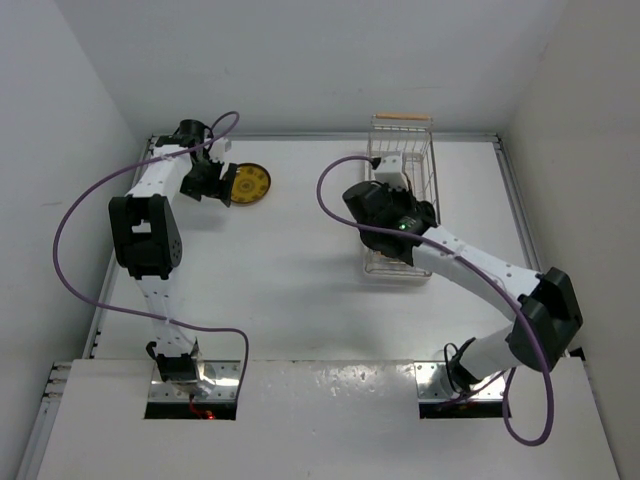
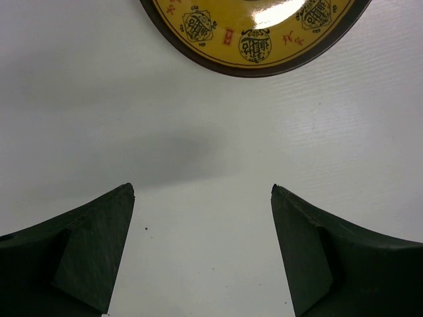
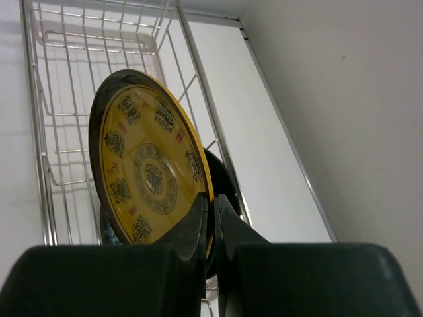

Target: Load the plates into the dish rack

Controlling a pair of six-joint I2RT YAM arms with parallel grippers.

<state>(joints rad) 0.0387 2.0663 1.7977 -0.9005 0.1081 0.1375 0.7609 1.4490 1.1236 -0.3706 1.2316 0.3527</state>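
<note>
The right gripper [image 3: 211, 221] pinched a mustard-yellow plate [image 3: 149, 172] upright by its rim at the near end of the dish rack [image 3: 36, 132], with a black plate [image 3: 223, 177] just behind. Farther back, the left gripper [image 2: 201, 191] hung spread above the table [image 2: 198, 132], and a second yellow plate [image 2: 254, 33] lay flat just to its right.

Counting two mustard-yellow plates in view, namely flat yellow plate [image 1: 248, 184] plus upright yellow plate [image 3: 149, 172], then one black plate [image 3: 225, 177] peeking out behind, one dish rack [image 1: 420, 160], and two grippers, left gripper [image 2: 201, 188] and right gripper [image 3: 211, 198].
</note>
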